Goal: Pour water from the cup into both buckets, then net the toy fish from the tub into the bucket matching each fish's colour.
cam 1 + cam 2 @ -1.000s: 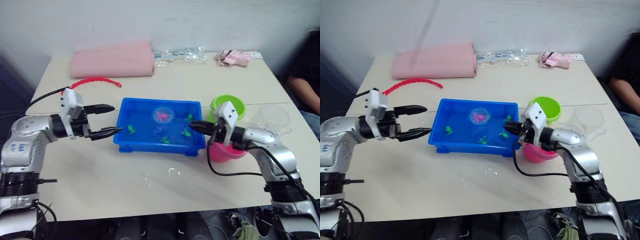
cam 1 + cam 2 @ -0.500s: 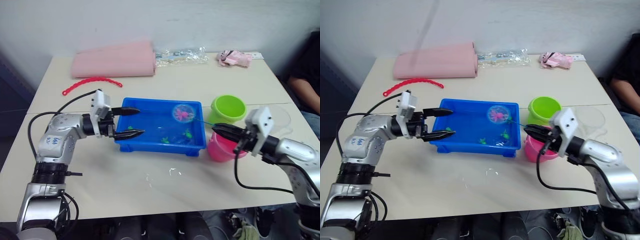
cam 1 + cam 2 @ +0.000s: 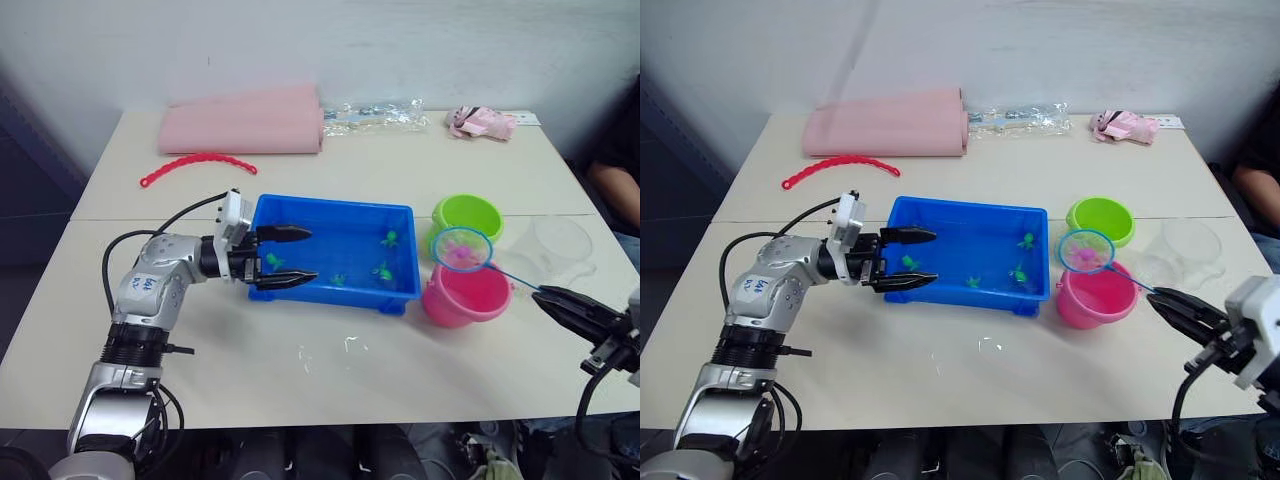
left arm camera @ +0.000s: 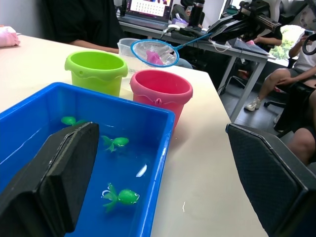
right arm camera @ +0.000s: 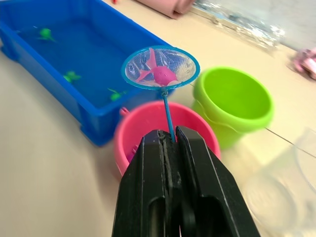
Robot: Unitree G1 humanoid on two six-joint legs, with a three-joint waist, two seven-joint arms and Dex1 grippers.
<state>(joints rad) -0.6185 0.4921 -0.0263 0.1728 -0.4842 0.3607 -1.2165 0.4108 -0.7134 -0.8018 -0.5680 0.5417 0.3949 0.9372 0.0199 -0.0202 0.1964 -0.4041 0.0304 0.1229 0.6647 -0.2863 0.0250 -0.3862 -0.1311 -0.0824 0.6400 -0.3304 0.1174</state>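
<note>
My right fingers (image 5: 170,143) pinch the net (image 5: 160,67), pink fish (image 5: 163,75) inside, above pink bucket (image 3: 465,297). Next: tip it in. Left fingers (image 3: 283,257) spread over tub (image 3: 330,205).

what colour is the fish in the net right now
Pink. The fish lies in the net above the pink bucket, clearest in the right wrist view.
</note>
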